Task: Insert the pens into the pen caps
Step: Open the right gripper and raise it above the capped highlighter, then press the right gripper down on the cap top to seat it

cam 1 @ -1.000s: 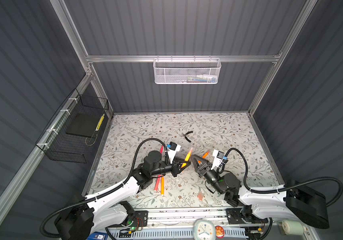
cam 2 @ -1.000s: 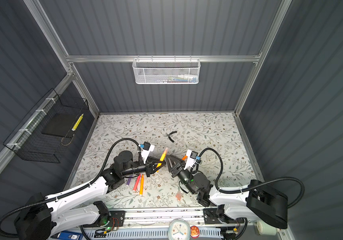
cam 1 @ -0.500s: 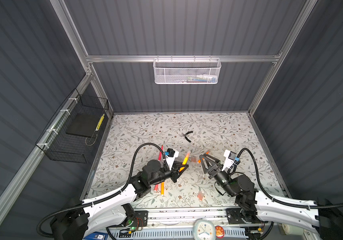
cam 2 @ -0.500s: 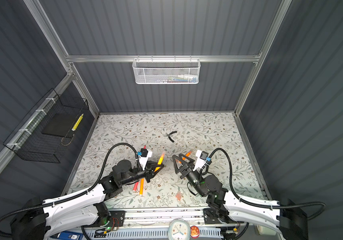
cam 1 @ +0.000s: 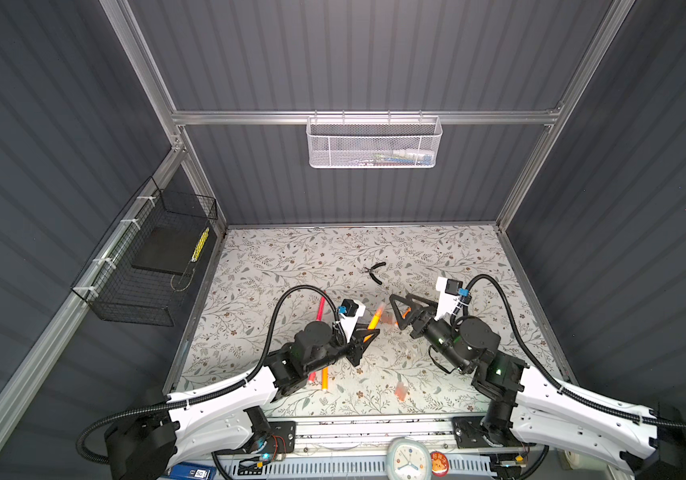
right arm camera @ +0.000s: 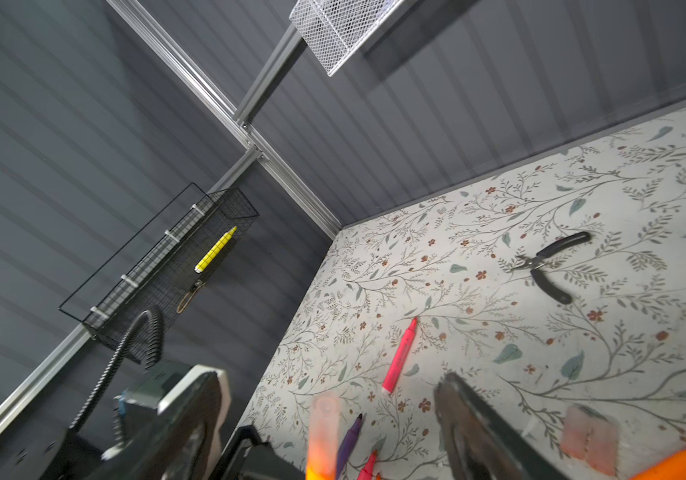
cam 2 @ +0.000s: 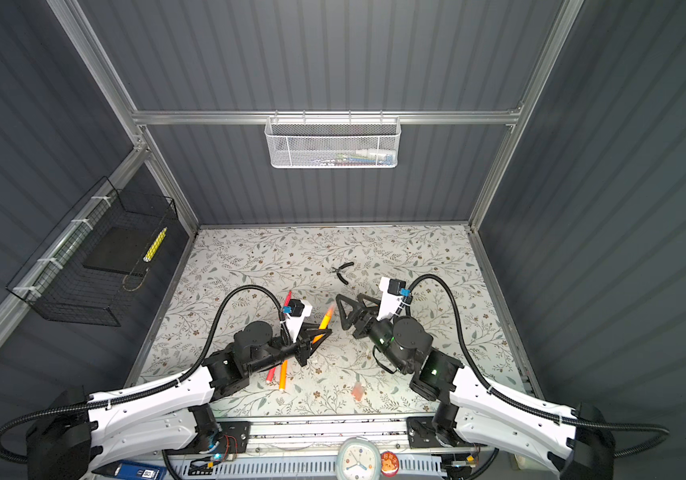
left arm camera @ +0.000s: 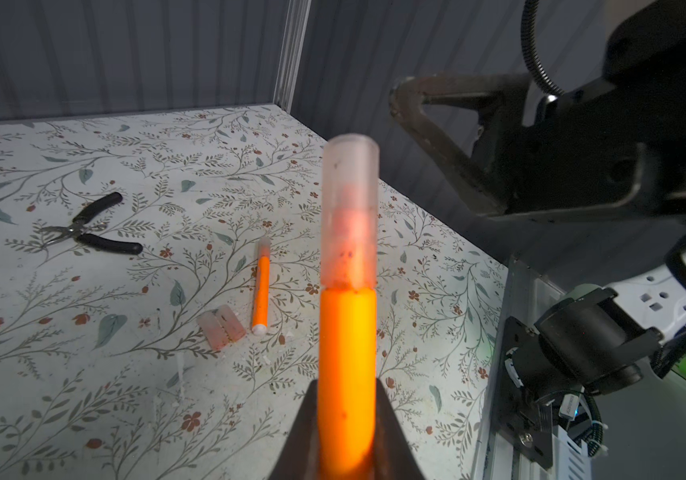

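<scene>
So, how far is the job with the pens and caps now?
Done: one orange pen on the mat is capped. In hand: the left pincer grips a second orange pen with a cap seated on it; the right pincer stands open, clear of it. Left: a pink pen and a purple pen lie uncapped, and several loose caps wait.

Desk (cam 1: pixel 275 257): floral-patterned surface
Far centre: black-handled pliers (cam 1: pixel 376 272)
Left: pink-red pen (cam 1: pixel 320 307); orange pen (cam 1: pixel 325 379) lies nearer
Near, right of centre: pinkish pen cap (cam 1: pixel 400 390)
</scene>
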`<state>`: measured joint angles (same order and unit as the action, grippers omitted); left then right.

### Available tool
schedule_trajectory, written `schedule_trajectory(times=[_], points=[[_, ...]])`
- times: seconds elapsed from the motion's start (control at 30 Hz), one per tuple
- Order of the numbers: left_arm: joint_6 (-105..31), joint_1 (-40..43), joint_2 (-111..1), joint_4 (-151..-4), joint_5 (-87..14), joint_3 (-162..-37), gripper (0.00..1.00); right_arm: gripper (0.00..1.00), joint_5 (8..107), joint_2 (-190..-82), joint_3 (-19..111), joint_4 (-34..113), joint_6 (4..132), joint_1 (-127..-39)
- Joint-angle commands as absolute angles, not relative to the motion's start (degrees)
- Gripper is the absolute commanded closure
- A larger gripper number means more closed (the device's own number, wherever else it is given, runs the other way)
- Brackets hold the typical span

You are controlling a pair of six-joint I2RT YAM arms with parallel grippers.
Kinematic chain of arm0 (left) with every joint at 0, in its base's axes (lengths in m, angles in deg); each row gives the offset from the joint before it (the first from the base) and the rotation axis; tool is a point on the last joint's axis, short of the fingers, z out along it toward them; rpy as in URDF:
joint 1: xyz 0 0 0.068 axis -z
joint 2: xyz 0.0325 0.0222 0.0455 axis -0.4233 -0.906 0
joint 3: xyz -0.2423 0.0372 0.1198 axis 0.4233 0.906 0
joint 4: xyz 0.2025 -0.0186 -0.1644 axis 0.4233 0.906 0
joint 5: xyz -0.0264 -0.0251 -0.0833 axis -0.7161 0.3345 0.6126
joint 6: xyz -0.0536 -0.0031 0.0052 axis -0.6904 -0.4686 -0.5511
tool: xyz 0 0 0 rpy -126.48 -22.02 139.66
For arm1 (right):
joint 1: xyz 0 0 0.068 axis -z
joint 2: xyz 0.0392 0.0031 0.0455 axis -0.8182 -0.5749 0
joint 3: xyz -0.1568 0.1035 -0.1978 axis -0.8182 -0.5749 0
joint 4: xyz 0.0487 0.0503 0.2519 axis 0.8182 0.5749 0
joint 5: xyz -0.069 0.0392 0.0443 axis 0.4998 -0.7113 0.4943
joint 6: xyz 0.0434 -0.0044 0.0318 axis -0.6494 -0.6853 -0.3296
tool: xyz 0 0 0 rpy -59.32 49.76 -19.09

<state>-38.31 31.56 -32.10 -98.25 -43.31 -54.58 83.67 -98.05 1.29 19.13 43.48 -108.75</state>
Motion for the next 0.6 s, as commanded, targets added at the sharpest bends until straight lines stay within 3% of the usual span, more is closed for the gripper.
schedule_trajectory(times=[0.0,0.27,0.57], points=[[-36.07,31.79,-30.19,-99.79,-44.43,-53.73,1.0,0.18,75.85,-100.98,3.62,21.57,41.17,-106.21],[-34.77,31.8,-32.91,-97.16,-43.01,-56.25,1.0,0.3,68.81,-108.48,9.07,20.96,40.52,-106.06],[-34.65,31.8,-33.36,-95.08,-42.71,-57.59,1.0,0.43,67.2,-112.04,10.24,19.83,39.43,-106.06]])
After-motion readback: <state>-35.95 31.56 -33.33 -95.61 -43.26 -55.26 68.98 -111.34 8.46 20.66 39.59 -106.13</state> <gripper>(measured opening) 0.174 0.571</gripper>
